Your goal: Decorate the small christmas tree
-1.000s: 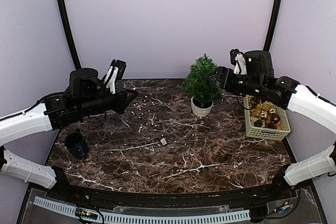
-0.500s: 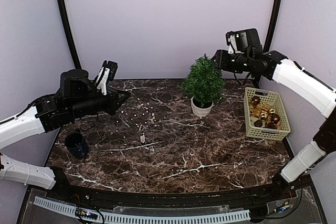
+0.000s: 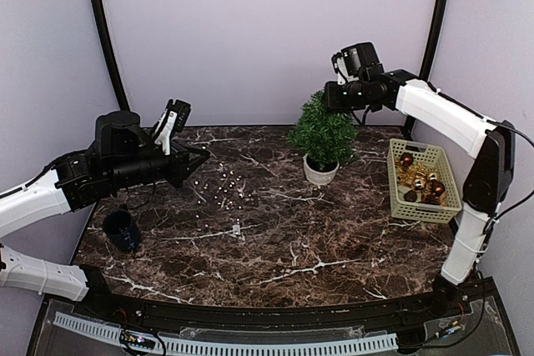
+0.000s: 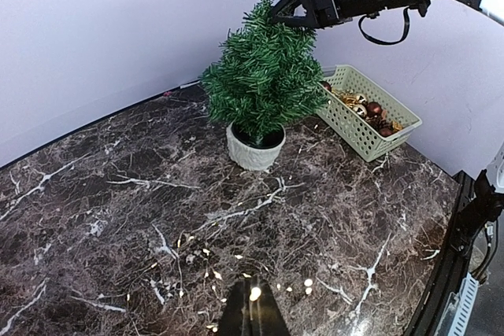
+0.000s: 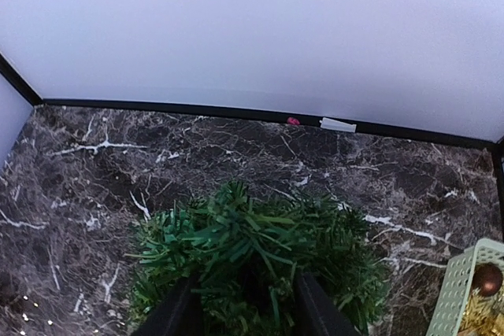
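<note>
The small christmas tree [image 3: 321, 131], a bushy dark-green cone in a round white pot [image 3: 320, 173], stands upright far back on the tabletop [image 3: 334, 243]. The right hand [image 4: 282, 18] sits apart astride its tip; the left hand [image 4: 252, 314] is pressed together.

So in the top view, the left arm [image 3: 33, 198], white shells with black joints, comes in from 8 o'clock and lies low. The left gripper [image 3: 200, 154], a black two-finger claw, points toward 3 o'clock, and its fingers [image 4: 250, 314] are pressed tight together. The right arm [image 3: 438, 114], same white and black build, stands up from 4 o'clock, bends its elbow at 3 o'clock and stretches high toward 1 o'clock. The right gripper [image 3: 327, 99] is tipped downward, its black fingers [image 5: 177, 308] clearly apart.
</note>
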Motion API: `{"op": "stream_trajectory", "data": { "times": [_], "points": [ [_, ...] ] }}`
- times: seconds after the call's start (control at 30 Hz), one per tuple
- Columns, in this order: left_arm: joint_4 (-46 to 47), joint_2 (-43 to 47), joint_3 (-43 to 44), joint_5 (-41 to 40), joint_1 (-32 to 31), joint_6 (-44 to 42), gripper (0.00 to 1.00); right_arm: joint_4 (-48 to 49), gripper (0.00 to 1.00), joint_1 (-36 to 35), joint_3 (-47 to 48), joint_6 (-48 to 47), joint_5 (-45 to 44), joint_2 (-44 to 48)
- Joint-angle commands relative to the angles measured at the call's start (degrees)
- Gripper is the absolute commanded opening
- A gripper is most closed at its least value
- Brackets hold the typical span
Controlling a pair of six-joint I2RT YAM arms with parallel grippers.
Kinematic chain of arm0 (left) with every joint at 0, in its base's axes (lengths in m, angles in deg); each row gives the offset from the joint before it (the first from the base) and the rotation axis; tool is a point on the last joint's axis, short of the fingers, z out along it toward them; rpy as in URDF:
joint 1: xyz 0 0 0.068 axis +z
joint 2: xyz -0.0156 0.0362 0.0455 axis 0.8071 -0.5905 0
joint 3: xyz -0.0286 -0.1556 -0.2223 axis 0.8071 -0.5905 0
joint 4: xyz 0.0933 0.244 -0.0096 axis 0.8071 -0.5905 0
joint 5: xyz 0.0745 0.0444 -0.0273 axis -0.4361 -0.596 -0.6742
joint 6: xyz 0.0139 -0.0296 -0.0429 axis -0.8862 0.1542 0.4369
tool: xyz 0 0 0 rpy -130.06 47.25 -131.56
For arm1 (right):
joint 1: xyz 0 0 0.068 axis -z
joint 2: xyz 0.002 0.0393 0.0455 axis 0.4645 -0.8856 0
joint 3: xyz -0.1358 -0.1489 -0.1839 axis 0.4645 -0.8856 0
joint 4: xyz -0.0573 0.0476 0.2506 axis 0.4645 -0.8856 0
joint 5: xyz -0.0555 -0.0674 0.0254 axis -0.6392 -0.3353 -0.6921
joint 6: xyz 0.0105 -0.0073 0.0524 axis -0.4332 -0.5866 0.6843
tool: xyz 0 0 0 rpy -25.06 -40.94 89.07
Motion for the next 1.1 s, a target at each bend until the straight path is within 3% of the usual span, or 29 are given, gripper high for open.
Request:
{"op": "stream_trajectory", "data": {
  "times": [0.0, 0.13, 0.3, 0.77, 1.07],
  "points": [
    [-1.45, 1.70, 0.21, 0.15, 0.39, -1.56, 0.00, -1.72, 0.30, 0.24, 4.44, -1.65, 1.17, -2.83],
    [-4.30, 2.71, 2.06, -5.40, 0.39, -1.10, 0.00, -2.81, 0.00, 0.06, 5.93, -0.76, 2.66, -2.82],
    [-8.67, 5.11, 6.03, -4.52, 0.39, -2.55, 0.00, -2.78, 0.00, -2.87, 3.97, -1.61, 3.00, 1.24],
    [-18.39, 8.75, 16.66, 23.44, 0.39, -7.23, 0.00, 2.05, 0.00, -16.47, -3.59, 3.93, 0.15, 7.47],
    [-18.19, 9.39, 17.77, 31.33, 0.39, -5.83, 0.00, 3.94, 0.00, -21.55, -5.01, 5.21, -1.24, 6.15]
  ]
}}
